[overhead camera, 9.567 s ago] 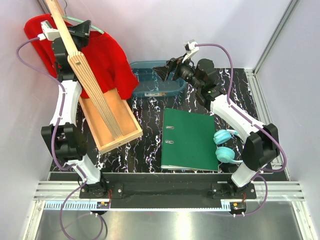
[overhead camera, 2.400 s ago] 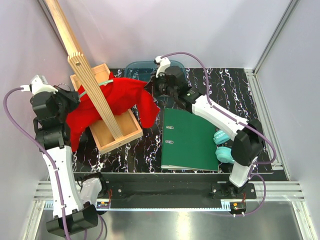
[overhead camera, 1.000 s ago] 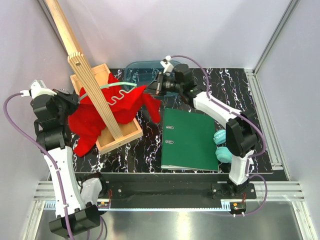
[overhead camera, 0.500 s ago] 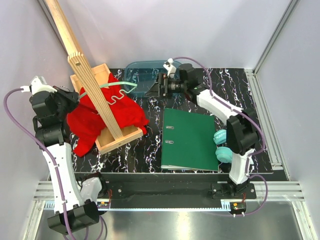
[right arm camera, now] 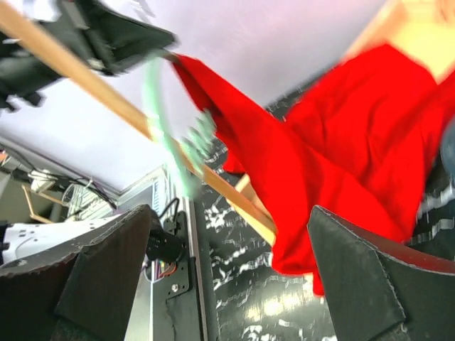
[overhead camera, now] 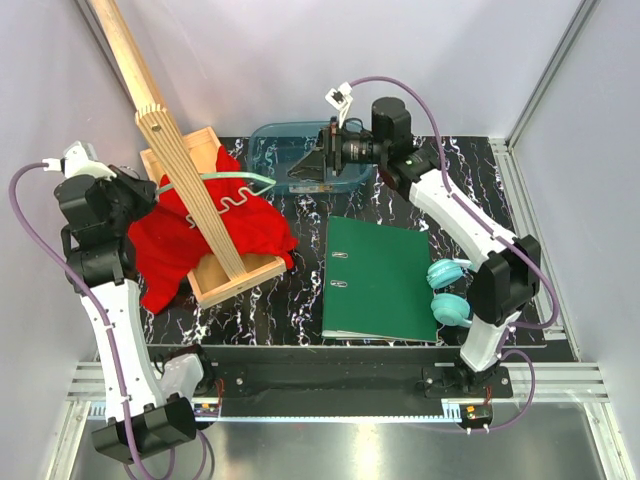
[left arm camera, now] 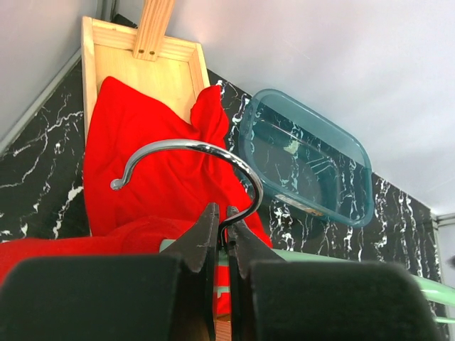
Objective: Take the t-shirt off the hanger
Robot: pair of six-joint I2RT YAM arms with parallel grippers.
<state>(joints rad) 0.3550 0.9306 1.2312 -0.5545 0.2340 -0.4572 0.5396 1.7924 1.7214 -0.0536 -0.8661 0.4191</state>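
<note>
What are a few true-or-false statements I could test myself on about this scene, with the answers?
1. The left gripper is shut on the metal hook of the pale mint-green plastic hanger. True.
2. The right gripper is clamped on the bright red cloth t-shirt. False: its jaws stand wide open and hold nothing.
3. The dark green flat binder lies closed on the black marbled table. True.
4. The teal headphones sit inside the shallow wooden tray. False: they lie on the table at the binder's right edge.
5. The t-shirt lies partly in the wooden tray. True.
</note>
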